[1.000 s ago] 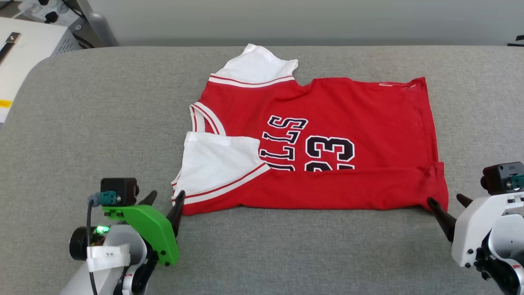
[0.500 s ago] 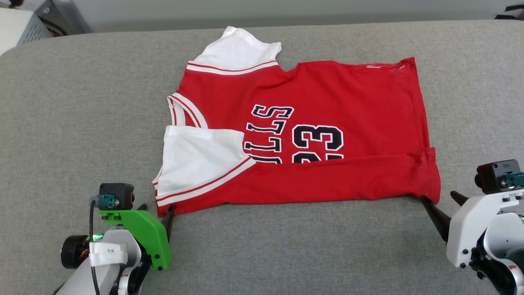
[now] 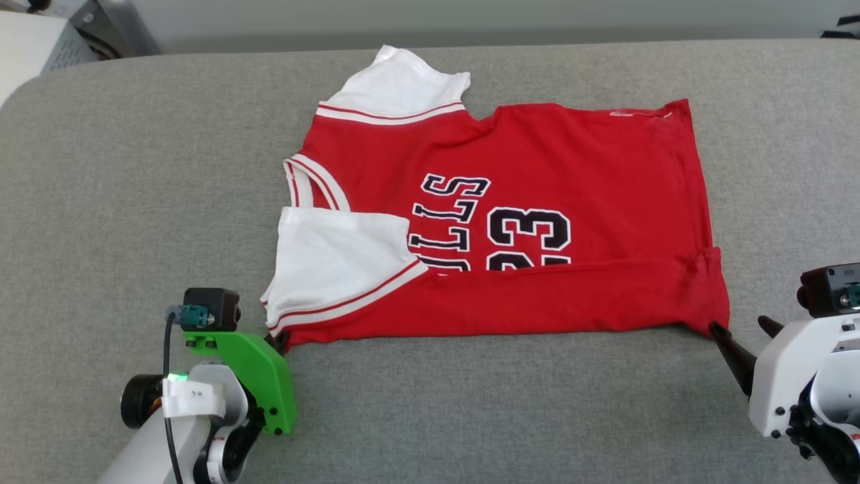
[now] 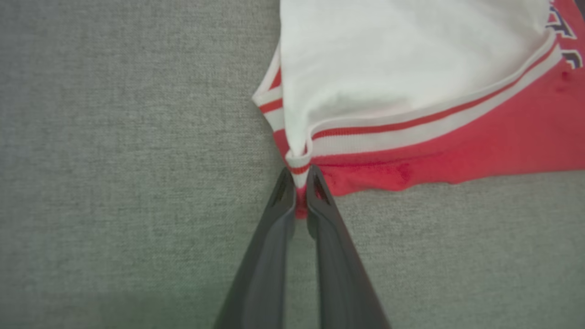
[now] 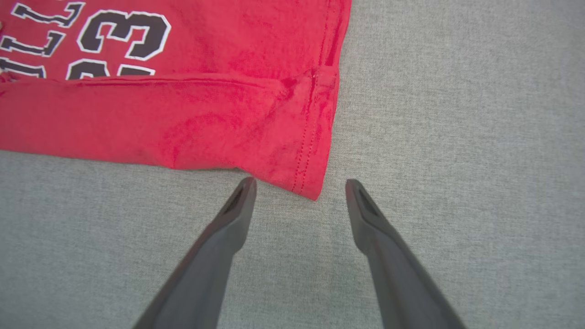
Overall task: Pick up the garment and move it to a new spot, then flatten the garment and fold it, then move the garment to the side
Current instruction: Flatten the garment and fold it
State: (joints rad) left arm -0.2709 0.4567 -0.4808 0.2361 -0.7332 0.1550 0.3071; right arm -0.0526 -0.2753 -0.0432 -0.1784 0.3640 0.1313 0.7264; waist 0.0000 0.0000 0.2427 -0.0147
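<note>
surface: grey fabric tabletop | rear: pale wall | far left: white vented box

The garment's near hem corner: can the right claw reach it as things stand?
Probably yes. The right claw is open, and the garment has its hem corner lying flat between the tips. Nothing on the grey table cover stands in the way.

The grey woven-fabric tabletop, rounded at its far left corner, carries one thing: a red jersey T-shirt. It lies spread flat, with the collar to the left and the hem to the right. Its near long edge is folded up over the lower part of the black "23" print. The near white sleeve lies across the chest, and the far white sleeve rests flat on the fabric.
</note>
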